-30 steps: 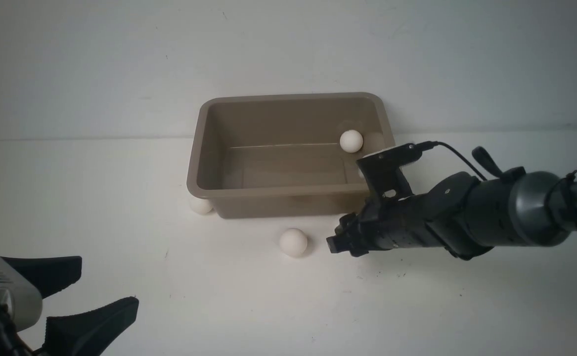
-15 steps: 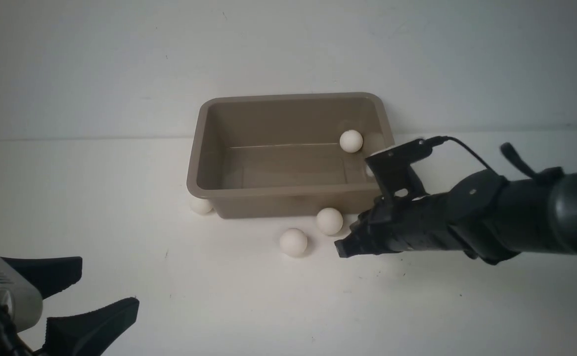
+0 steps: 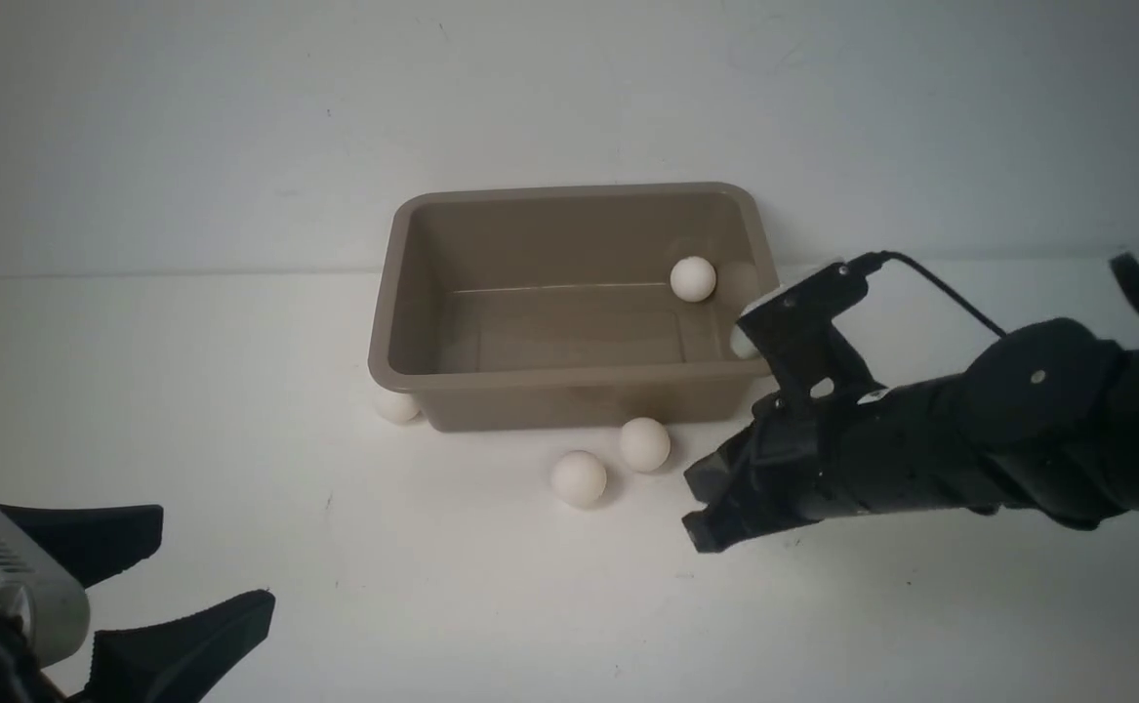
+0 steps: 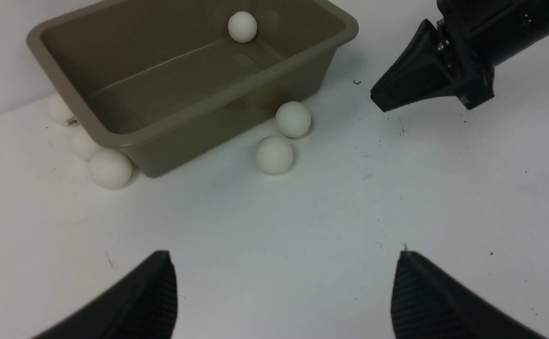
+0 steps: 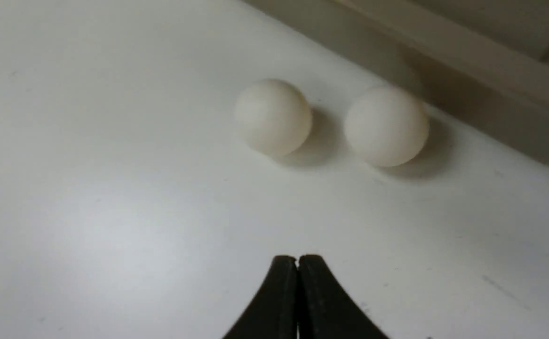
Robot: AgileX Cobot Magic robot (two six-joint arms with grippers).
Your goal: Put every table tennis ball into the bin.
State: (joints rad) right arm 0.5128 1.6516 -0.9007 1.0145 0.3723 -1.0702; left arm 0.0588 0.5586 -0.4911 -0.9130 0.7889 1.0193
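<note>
- right gripper (image 3: 698, 534) snaps shut empty
- table tennis ball (image 3: 644, 444) now loose at 6 o'clock of the bin (image 3: 569, 377), so it needs regrabbing
- left gripper (image 3: 216, 568) sits wide open

In the left wrist view the lower edge cuts off both fingers of the left gripper (image 4: 283, 263); in the front view the corner cuts off its body. In the right wrist view only the tips of the right gripper (image 5: 297, 263) show, and the bin (image 5: 467, 56) is blurred and cut off. The front view's right edge cuts off the right arm (image 3: 1047, 430). There the bin rim partly hides the corner ball (image 3: 395, 404). In the left wrist view the bin partly hides the marked ball (image 4: 59, 109); the mark is too small to read.
</note>
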